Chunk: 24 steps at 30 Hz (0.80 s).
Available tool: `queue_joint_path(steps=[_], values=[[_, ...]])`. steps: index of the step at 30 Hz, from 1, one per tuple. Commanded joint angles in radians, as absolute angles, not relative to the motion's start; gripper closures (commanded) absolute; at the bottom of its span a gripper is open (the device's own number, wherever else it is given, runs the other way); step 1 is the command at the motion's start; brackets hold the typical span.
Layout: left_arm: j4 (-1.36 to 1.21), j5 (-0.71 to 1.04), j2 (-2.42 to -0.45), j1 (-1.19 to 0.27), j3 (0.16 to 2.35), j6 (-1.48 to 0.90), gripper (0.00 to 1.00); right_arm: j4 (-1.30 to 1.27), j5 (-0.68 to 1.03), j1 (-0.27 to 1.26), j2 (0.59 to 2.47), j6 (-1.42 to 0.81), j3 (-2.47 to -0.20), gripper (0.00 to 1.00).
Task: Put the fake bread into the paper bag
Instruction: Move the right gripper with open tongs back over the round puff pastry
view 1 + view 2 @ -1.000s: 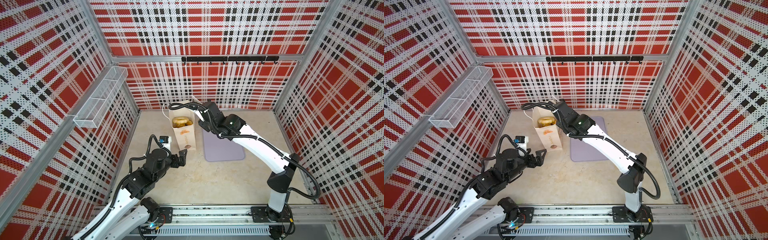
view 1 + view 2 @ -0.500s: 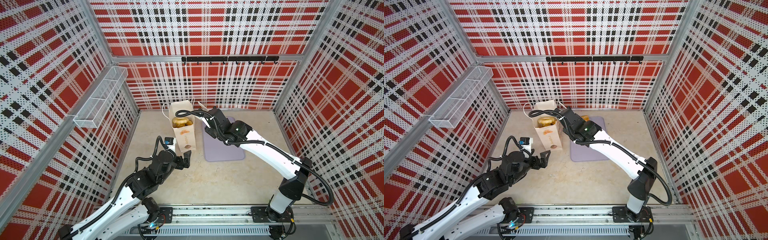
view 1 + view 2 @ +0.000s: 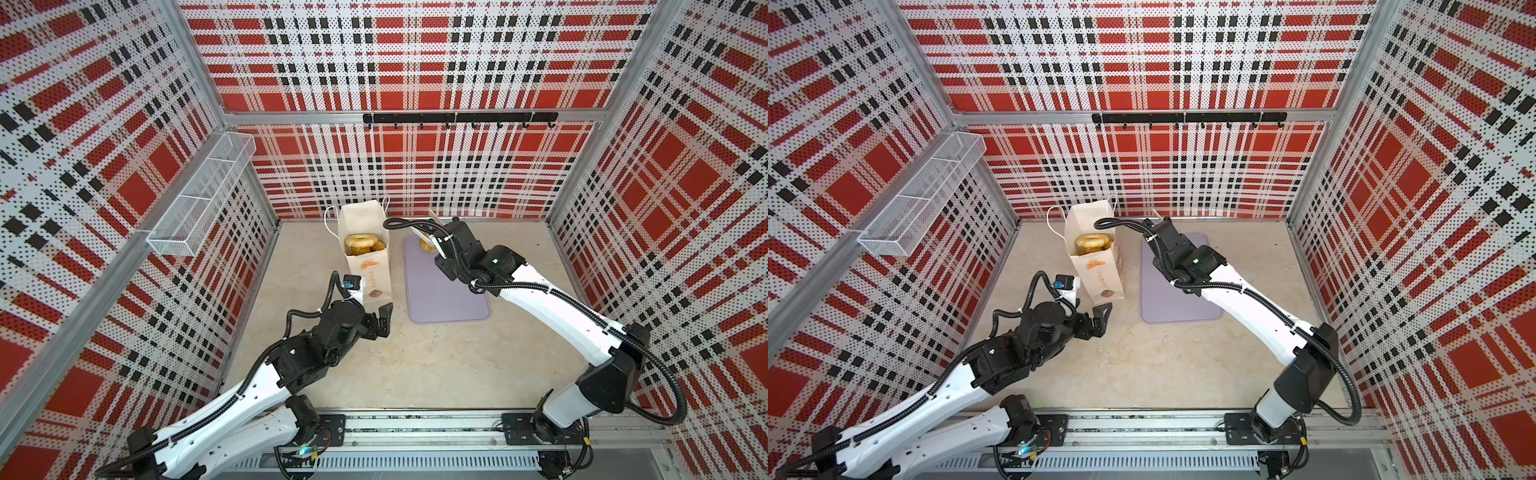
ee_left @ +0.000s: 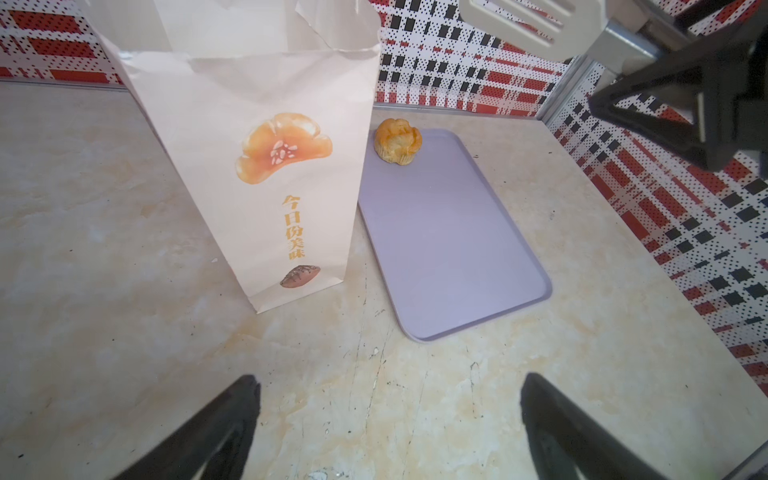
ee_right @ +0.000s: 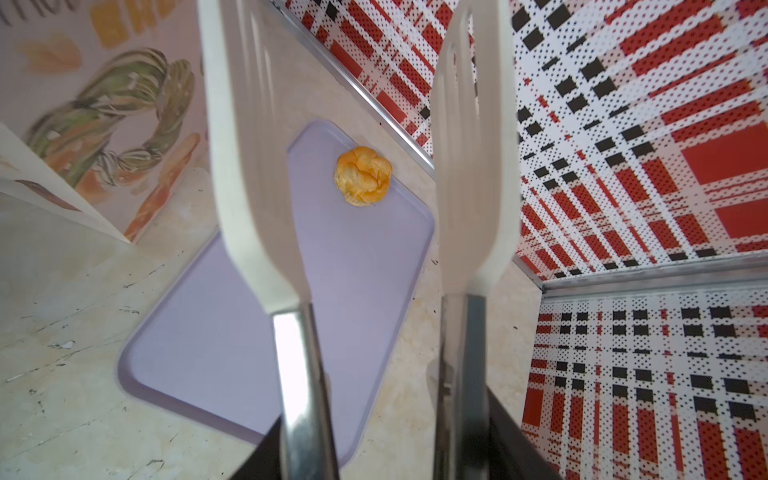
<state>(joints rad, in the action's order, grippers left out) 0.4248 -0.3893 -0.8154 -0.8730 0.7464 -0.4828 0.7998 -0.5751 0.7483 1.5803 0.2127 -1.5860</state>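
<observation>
fake bread [image 4: 398,140]: one on tray [image 4: 457,249] | rest seemingly in paper bag [image 3: 371,272]

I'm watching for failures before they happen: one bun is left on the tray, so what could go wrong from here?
The bun lies at the lilac tray's far corner by the wall; the tongs might push it off the rim. The paper bag looks filled close to its mouth, ring doughnut on top, so the bun may roll back out. The bag stands unheld, the left claw open, clear of it; a knock could tip it.
</observation>
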Motion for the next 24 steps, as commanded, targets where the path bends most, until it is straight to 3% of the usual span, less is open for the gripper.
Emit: queue_joint_path(steps=[1, 24], values=[[0.380, -0.410, -0.833, -0.886, 0.734, -0.509, 0.01, 0.738, -0.542, 0.718, 1.542, 0.175, -1.553, 0.47], [0.289, -0.345, -0.975, -0.897, 0.693, -0.529, 0.01, 0.693, -0.327, 0.512, 1.698, 0.107, -1.431, 0.50]])
